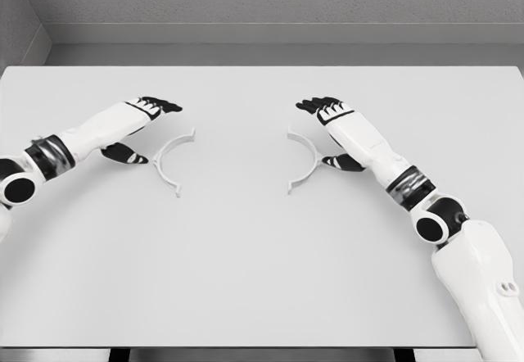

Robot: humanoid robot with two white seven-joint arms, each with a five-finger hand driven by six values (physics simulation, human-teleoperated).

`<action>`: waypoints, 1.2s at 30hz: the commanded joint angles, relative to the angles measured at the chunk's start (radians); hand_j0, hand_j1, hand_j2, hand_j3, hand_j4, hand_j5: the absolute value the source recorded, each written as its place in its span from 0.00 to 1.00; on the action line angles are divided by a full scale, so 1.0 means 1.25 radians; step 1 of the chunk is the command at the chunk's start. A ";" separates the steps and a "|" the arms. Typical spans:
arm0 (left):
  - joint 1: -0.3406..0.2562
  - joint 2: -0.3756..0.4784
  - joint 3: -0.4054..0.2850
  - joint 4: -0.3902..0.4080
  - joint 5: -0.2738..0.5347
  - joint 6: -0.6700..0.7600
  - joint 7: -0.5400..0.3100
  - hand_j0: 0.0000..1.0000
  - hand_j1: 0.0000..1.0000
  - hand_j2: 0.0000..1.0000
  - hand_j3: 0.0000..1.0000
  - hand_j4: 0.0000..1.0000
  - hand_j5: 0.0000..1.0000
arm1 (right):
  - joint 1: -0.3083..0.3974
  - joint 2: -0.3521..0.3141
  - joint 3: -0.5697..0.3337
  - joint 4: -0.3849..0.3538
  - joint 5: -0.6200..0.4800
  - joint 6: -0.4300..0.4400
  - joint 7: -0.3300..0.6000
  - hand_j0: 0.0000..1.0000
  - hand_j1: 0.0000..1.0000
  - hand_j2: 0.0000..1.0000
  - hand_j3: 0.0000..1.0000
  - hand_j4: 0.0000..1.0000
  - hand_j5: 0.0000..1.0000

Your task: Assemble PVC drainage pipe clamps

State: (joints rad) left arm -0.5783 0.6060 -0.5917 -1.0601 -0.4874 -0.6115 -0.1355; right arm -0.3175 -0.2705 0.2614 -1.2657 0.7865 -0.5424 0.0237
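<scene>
Two thin white half rings (172, 161) (303, 160) lie apart on the table (246, 280). Left hand (141, 124) and right hand (329, 124) are wide open, holding nothing.

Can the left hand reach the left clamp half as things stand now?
Probably yes: the left hand is open right beside the left clamp half, thumb near its curve, with nothing between them on the table.

both arms reach over from 8 and 4 o'clock. left hand (146, 124) and right hand (329, 128) hover palms inward, fingers extended, thumbs dropped, holding nothing.
</scene>
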 commanded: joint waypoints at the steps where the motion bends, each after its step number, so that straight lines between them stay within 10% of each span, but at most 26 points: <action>1: 0.000 -0.002 0.001 -0.002 0.005 0.001 0.000 1.00 1.00 1.00 1.00 1.00 1.00 | 0.000 -0.001 -0.003 0.001 -0.005 0.001 -0.001 1.00 1.00 1.00 1.00 1.00 1.00; 12: 0.001 -0.015 -0.005 -0.018 0.003 0.001 0.000 1.00 1.00 1.00 1.00 1.00 1.00 | -0.029 -0.002 -0.005 0.077 -0.005 0.000 -0.005 1.00 1.00 1.00 1.00 1.00 1.00; 36: 0.004 -0.071 -0.004 -0.028 -0.004 0.001 0.000 1.00 1.00 1.00 1.00 1.00 1.00 | -0.034 0.043 0.040 0.044 -0.003 0.022 -0.002 1.00 1.00 1.00 1.00 1.00 1.00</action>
State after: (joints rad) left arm -0.5737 0.5205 -0.5987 -1.0950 -0.4989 -0.6115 -0.1355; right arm -0.3620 -0.2198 0.2974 -1.2111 0.7880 -0.5271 0.0224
